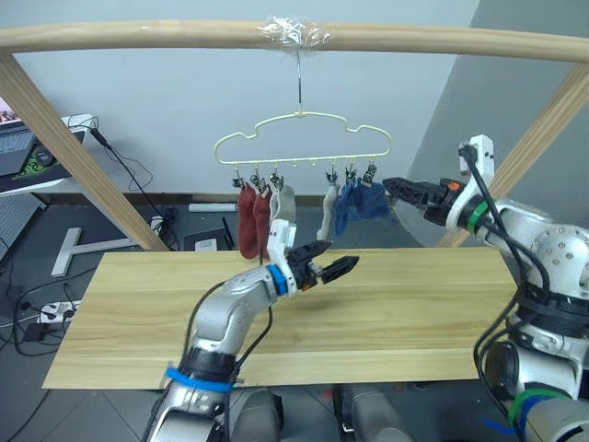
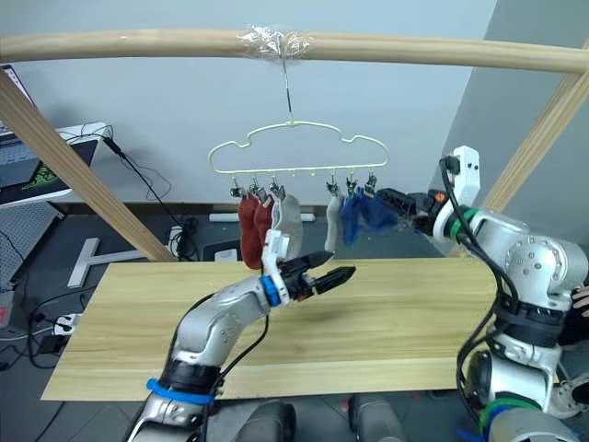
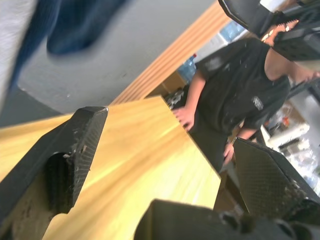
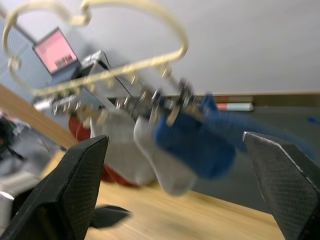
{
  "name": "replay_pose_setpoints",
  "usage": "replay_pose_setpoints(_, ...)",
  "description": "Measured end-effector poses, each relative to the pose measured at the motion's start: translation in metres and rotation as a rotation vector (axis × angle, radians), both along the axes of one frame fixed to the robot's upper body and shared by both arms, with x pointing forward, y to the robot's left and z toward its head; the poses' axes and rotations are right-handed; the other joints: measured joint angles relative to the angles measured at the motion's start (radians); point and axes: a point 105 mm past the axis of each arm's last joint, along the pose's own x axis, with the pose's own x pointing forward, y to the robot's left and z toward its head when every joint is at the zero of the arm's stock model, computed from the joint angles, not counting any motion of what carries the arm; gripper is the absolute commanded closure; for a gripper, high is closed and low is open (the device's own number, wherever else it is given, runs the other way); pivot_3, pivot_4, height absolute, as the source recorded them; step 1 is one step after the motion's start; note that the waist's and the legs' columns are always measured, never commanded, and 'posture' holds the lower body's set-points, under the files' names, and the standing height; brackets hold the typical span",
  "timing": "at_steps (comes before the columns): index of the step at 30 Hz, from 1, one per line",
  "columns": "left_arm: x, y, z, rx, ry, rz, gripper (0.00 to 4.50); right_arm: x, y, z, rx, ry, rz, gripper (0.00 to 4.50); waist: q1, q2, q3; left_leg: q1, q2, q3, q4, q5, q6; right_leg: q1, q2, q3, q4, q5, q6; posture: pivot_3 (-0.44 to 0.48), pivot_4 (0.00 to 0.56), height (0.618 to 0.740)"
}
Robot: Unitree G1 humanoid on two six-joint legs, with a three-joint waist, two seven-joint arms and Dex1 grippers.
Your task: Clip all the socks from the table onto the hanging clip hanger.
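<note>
The pale yellow-green clip hanger (image 1: 304,138) hangs by its hook above the table's (image 1: 414,308) far edge. From its dark clips hang two rust red socks (image 1: 250,221), two light grey socks (image 1: 283,204) and two blue socks (image 1: 361,203). My left gripper (image 1: 337,263) hovers open and empty over the middle of the table, just below the grey socks. My right gripper (image 1: 391,187) is raised at clip height just right of the blue socks (image 4: 200,145), open, with nothing between its fingers (image 4: 75,185).
The hanger's hook is taped to a thick wooden top pole (image 1: 294,35), with slanted poles at left (image 1: 74,157) and right (image 1: 543,129). A person in a black shirt (image 3: 235,95) stands beyond the table's right end. A desk with a laptop (image 1: 28,157) is far left.
</note>
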Motion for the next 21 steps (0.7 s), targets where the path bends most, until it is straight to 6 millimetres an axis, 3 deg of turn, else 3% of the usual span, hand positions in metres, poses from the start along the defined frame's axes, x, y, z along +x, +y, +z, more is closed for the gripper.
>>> replay_pose_setpoints(3,-0.006,0.053,-0.009,0.090,0.022,0.119,0.04,-0.007,-0.012,-0.019,-0.073,0.019,-0.003,0.00,-0.002,0.000,0.000,0.000,0.000,0.000,-0.001,0.000,0.000,-0.001,0.000,0.000,0.001,0.000,0.000,-0.035,0.145,0.740)
replay_pose_setpoints(6,-0.001,0.104,0.013,0.156,-0.052,0.255,0.04,-0.012,-0.018,-0.021,-0.169,-0.035,0.017,0.00,0.003,0.000,0.000,0.001,0.000,0.000,-0.001,0.000,0.000,-0.001,0.000,-0.001,0.001,0.000,0.000,-0.010,0.144,0.740)
replay_pose_setpoints(9,-0.001,0.131,0.029,0.209,-0.117,0.314,0.04,-0.020,-0.019,-0.021,-0.308,-0.154,0.086,0.00,0.010,-0.001,0.000,0.002,0.000,0.000,0.000,0.000,0.000,0.001,-0.001,-0.002,0.000,0.000,0.000,0.032,0.139,0.740)
replay_pose_setpoints(13,-0.021,0.219,0.037,0.427,-0.124,0.481,0.04,-0.045,-0.024,-0.037,-0.451,-0.282,0.263,0.00,0.010,-0.002,0.000,0.003,0.001,0.000,-0.009,0.000,0.000,-0.001,-0.004,-0.003,-0.007,0.000,-0.001,0.054,0.134,0.740)
replay_pose_setpoints(14,-0.028,0.232,0.043,0.445,-0.128,0.505,0.04,-0.047,-0.030,-0.039,-0.471,-0.306,0.280,0.00,0.013,-0.002,0.000,0.002,0.002,0.001,-0.010,0.000,0.000,0.000,-0.006,-0.003,-0.009,0.000,-0.001,0.054,0.134,0.740)
replay_pose_setpoints(17,-0.040,0.238,0.049,0.412,-0.124,0.493,0.04,-0.052,-0.038,-0.043,-0.488,-0.344,0.327,0.00,0.030,-0.002,-0.001,0.002,0.001,0.002,-0.010,0.000,0.000,0.001,-0.011,-0.004,-0.009,0.000,-0.001,0.074,0.124,0.740)
replay_pose_setpoints(21,-0.048,0.244,0.037,0.474,-0.081,0.523,0.04,-0.051,-0.038,-0.032,-0.425,-0.350,0.325,0.00,0.042,-0.004,-0.002,0.002,-0.001,0.000,-0.009,0.000,0.000,0.002,-0.013,-0.003,-0.010,0.000,0.000,0.078,0.114,0.740)
